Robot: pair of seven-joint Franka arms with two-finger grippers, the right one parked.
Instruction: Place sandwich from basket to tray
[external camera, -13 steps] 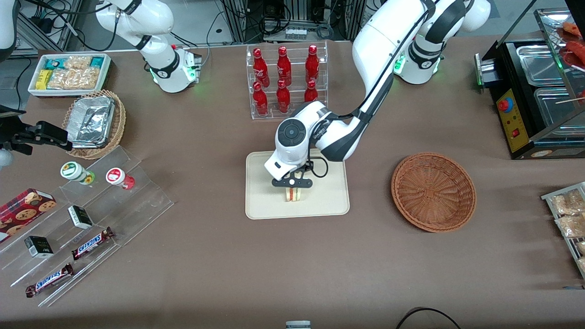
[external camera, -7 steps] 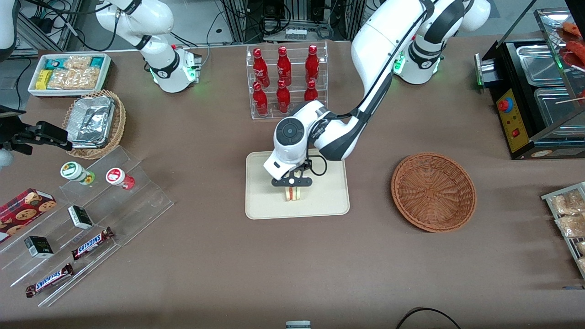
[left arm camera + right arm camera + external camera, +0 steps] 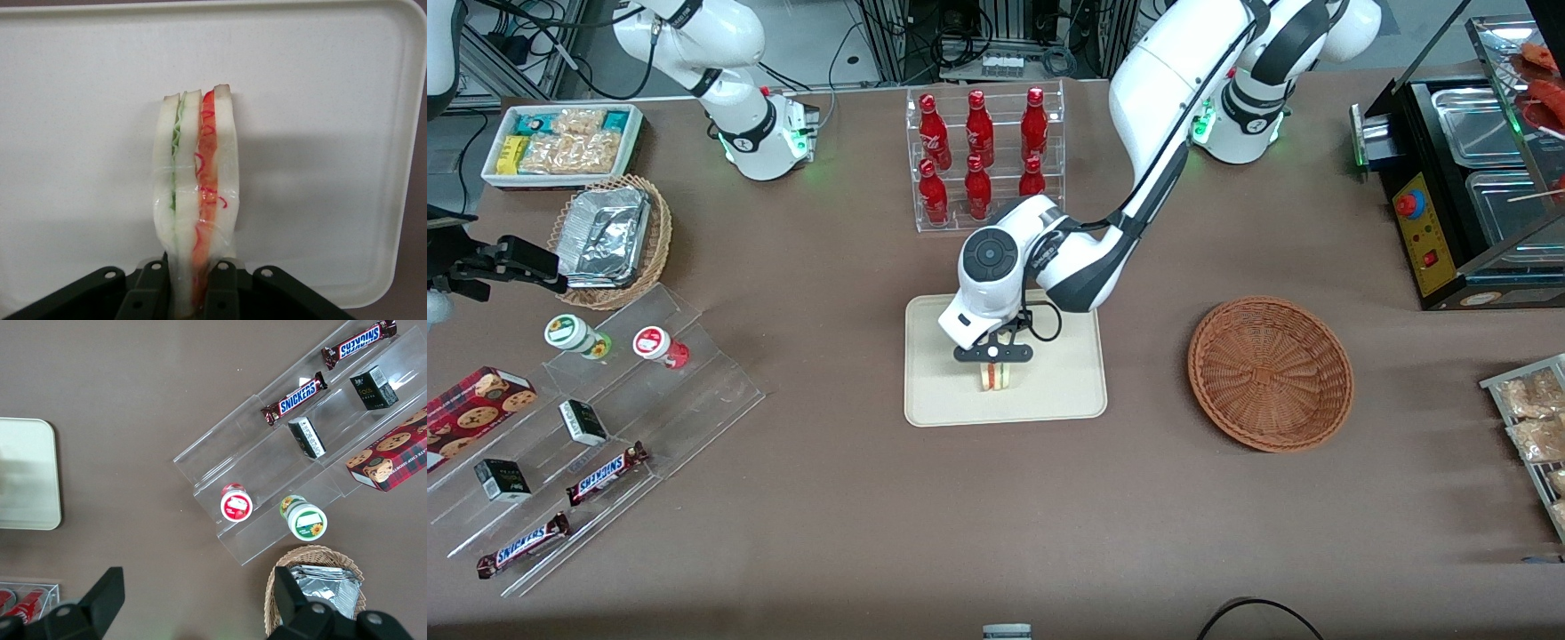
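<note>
The sandwich [image 3: 995,377] is a pale bread wedge with red, orange and green layers [image 3: 197,193], standing on edge over the cream tray [image 3: 1058,391]. My left gripper [image 3: 994,366] comes down on it from above, and its black fingers [image 3: 223,287] are shut on the sandwich's two bread faces. Whether its lower edge touches the tray [image 3: 320,133] I cannot tell. The reddish-brown woven basket [image 3: 1270,372] sits beside the tray toward the working arm's end of the table, with nothing in it.
A clear rack of red bottles [image 3: 983,156] stands farther from the front camera than the tray. Toward the parked arm's end are a stepped acrylic display with candy bars [image 3: 596,418], a foil-filled wicker basket [image 3: 609,238] and a white snack bin [image 3: 562,142]. A black appliance [image 3: 1458,187] stands at the working arm's end.
The arm and gripper have shifted very slightly toward the parked arm's end, still holding the sandwich over the tray. Nothing else has moved.
</note>
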